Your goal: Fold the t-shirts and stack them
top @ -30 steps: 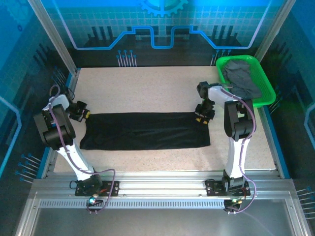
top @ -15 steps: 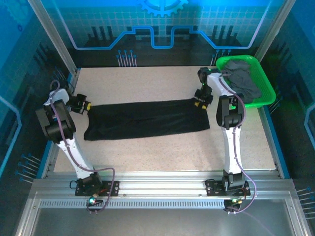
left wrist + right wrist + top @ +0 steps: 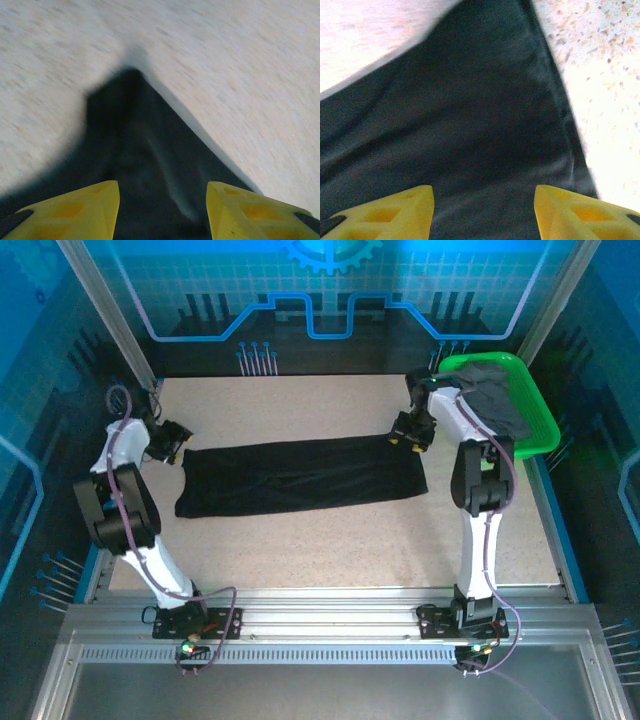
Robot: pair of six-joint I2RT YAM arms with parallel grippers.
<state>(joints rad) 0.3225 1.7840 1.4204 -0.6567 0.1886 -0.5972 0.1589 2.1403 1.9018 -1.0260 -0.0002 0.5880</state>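
Lying flat: 1 black t-shirt (image 3: 300,476), w/ L claw (image 3: 162,186) & R claw (image 3: 484,189) both apart.

One black t-shirt (image 3: 300,475), one basket (image 3: 543,418), two arms (image 3: 120,505) (image 3: 480,475).

Blur smears the worktop (image 3: 240,75) and the pointed corner of the black t-shirt (image 3: 135,150) in the left wrist view, where the bottom edge cuts off the left gripper's (image 3: 162,200) yellow fingers (image 3: 85,205). In the right wrist view the black t-shirt runs off the left and bottom edges, and the right gripper's (image 3: 482,202) fingers (image 3: 580,210) are cropped likewise. From above, the right arm (image 3: 462,427) hides part of the green basket (image 3: 545,435), and the dark grey t-shirts (image 3: 495,400) in it look like more than one, though the heap is too small to count.
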